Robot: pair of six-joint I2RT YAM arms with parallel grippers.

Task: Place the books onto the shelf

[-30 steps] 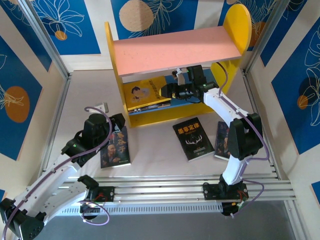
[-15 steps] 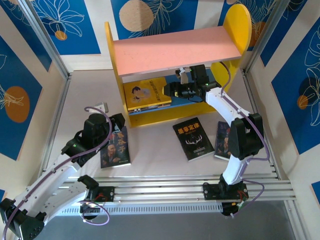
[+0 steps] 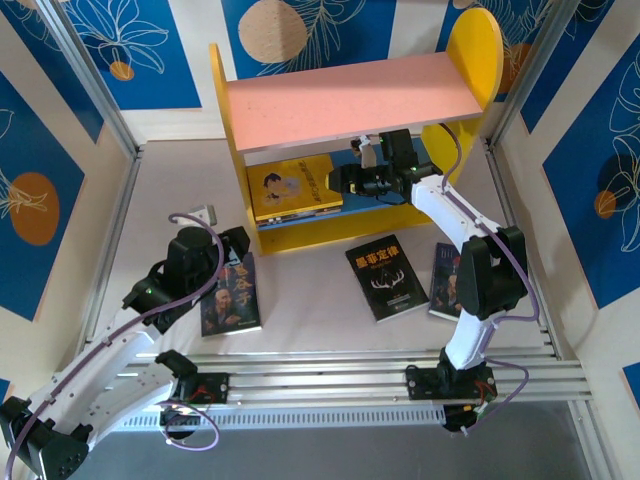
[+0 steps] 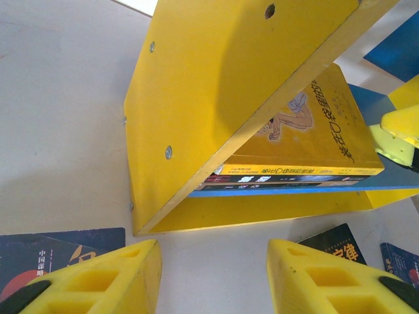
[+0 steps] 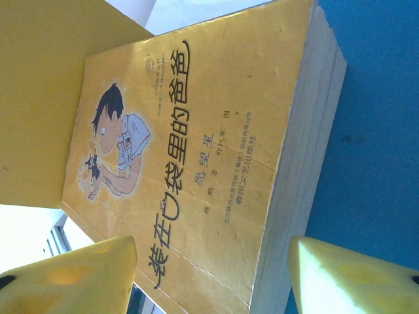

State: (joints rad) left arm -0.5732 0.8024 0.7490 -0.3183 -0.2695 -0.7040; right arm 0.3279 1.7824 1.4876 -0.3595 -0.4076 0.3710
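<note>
Wooden shelf [image 3: 350, 100]: three books [image 3: 290, 187]; table [image 3: 310, 300] three.

Left arm [image 3: 100, 362], right arm [image 3: 447, 212]: jaws apart.

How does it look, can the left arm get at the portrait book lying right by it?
Probably yes. The left gripper hovers open well above that portrait book, which lies flat on the table with nothing on top of it.
</note>
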